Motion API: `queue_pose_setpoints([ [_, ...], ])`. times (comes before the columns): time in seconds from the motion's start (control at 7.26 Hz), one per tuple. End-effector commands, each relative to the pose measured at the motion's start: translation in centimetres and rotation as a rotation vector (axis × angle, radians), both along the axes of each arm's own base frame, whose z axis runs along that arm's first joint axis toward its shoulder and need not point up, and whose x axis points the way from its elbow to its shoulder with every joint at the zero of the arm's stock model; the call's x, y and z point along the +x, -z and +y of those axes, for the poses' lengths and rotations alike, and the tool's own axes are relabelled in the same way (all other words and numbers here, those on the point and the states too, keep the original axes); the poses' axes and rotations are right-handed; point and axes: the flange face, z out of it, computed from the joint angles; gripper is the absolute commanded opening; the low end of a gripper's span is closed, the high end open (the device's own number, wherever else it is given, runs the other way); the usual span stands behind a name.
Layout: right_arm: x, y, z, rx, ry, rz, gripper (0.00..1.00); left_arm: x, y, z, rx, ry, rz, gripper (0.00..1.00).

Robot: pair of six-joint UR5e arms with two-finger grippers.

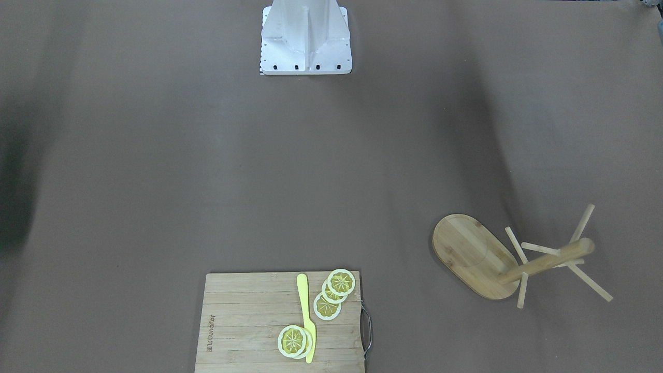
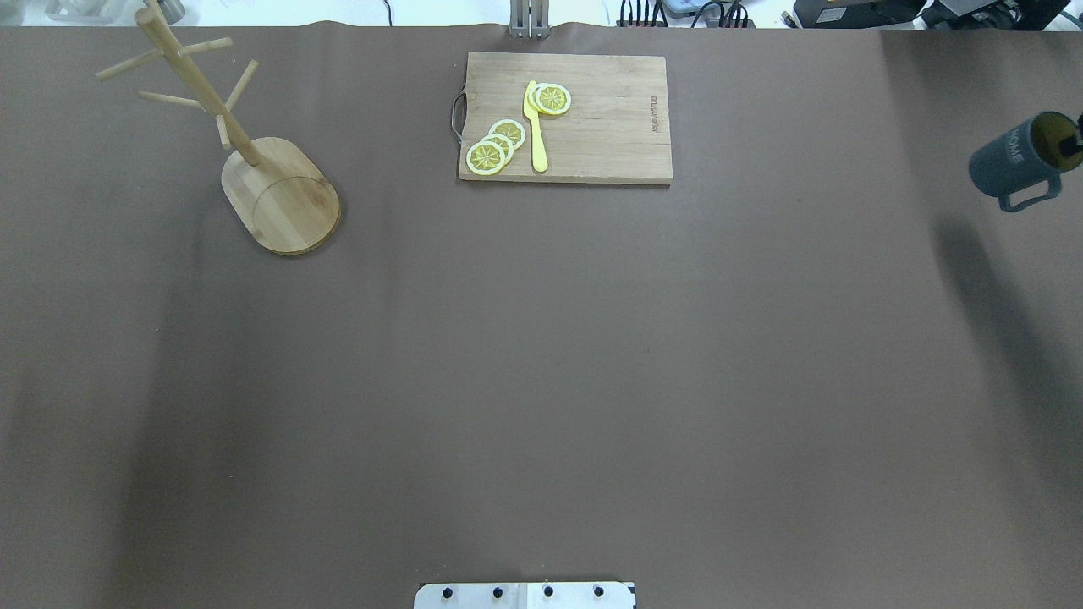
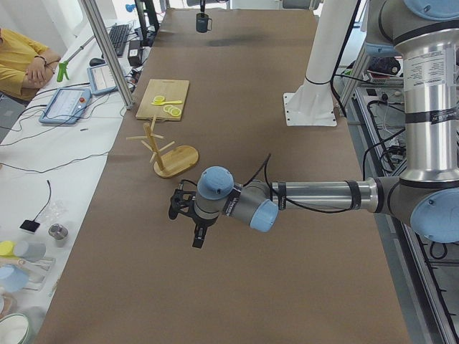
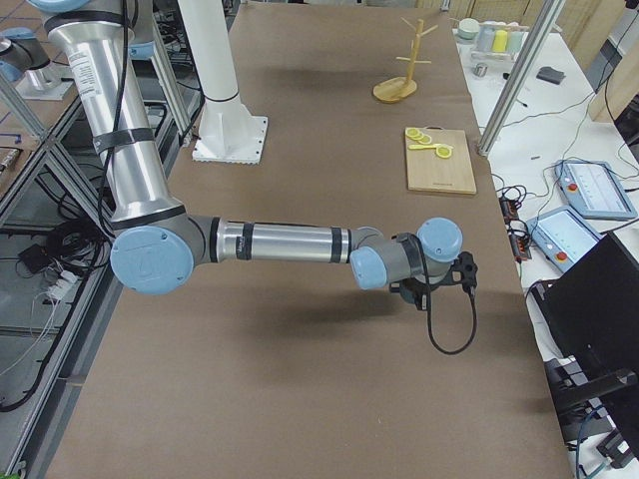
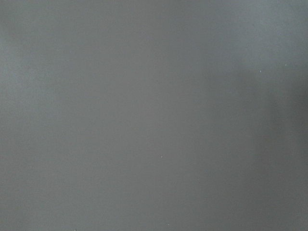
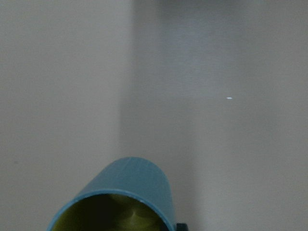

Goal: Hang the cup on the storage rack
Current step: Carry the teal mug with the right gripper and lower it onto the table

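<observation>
cup lifted, hanging not yet done
my right gripper (image 2: pixel 1074 144) pinches the cup (image 2: pixel 1013 162) by its rim and holds it tipped on its side in the air over the table's far right edge. the storage rack (image 2: pixel 279 199) stands upright at the far left, well apart, its pegs bare. i judge the carry across and the hooking are what's left. left gripper (image 3: pixel 193 233): it's spread wide.

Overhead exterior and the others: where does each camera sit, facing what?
Front-facing: opposite the robot, steeply down; base shows.
Overhead: behind robot, looking down; base edge, cup at right.
Exterior left: table's left end; left arm near.
Exterior right: opposite end; right arm near.
Left wrist: bare table.
Right wrist: cup's mouth.
Exteriors share storage rack, cutting board.
</observation>
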Motion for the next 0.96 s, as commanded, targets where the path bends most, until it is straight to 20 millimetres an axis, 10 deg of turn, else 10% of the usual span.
queue_pose_setpoints([
  [0.0, -12.6, 12.5, 4.4, -0.051, -0.037, -0.048, 0.0, 0.2, 0.7, -0.7, 0.019, -0.003, 0.001, 0.98],
  [0.55, -36.0, 37.0, 15.2, -0.338, -0.196, -0.051, 0.0, 1.7, 3.6, -2.4, 0.067, 0.02, 0.041, 0.98],
  [0.83, -41.5, 42.7, 19.0, -0.574, -0.313, -0.091, 0.0, 5.5, 5.3, -2.6, 0.066, 0.052, 0.116, 0.98],
])
